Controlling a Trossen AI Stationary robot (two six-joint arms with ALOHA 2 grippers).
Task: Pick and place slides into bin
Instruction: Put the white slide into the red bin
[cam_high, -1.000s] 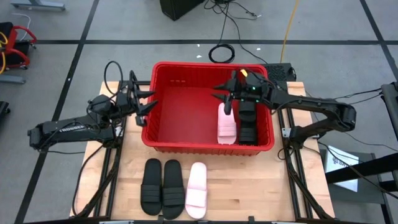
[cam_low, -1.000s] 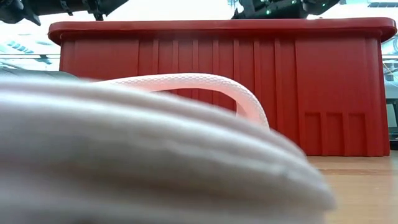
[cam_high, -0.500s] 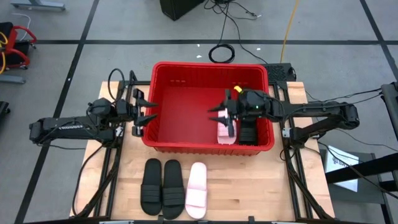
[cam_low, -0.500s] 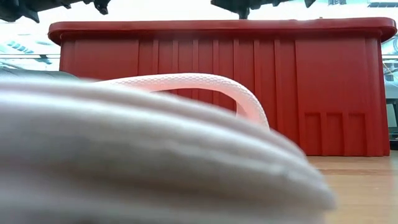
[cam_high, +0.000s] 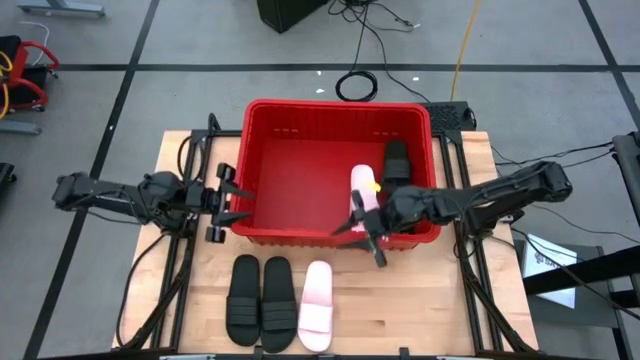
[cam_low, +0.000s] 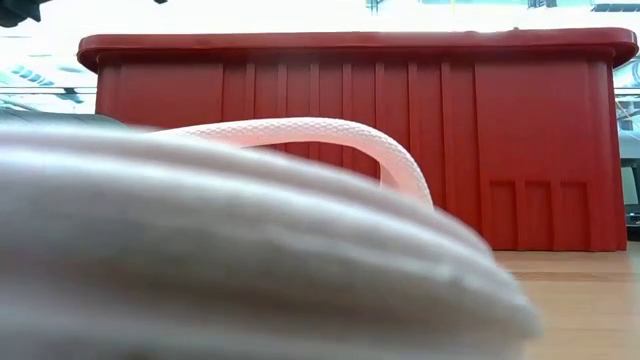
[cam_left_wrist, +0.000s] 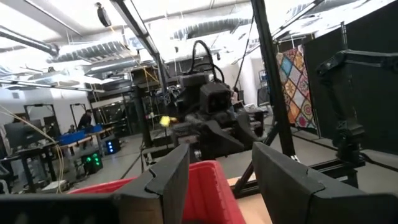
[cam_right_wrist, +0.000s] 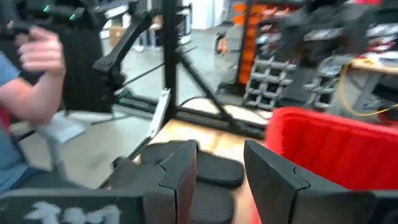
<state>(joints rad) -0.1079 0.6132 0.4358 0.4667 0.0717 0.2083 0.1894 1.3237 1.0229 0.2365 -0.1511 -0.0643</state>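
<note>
The red bin (cam_high: 300, 120) stands at the table's far middle. In it lie a pale pink slide (cam_high: 362, 190) and two black slides (cam_high: 397, 158). Two black slides (cam_high: 261, 300) and a pale pink slide (cam_high: 317, 318) lie flat on the table near its front edge. The pink one fills the low view (cam_low: 300, 135), with the bin (cam_low: 520, 140) behind it. My left gripper (cam_high: 238, 202) is open and empty outside the bin's near left corner (cam_left_wrist: 208, 186). My right gripper (cam_high: 358, 243) is open and empty above the bin's near wall, pointing toward the slides on the table (cam_right_wrist: 208, 169).
Bare wooden table top (cam_high: 430, 300) lies to the right of the slides on the table. Metal frame rails (cam_high: 470, 270) run along the table's left and right sides. A person's arm (cam_right_wrist: 25, 81) shows beyond the table in the right wrist view.
My right gripper has gone from over the bin's inside toward the table's near edge and now stands above the bin's near wall, turned toward the near left. My left gripper has drawn back along the bin's left wall toward the near edge. Both stay open.
</note>
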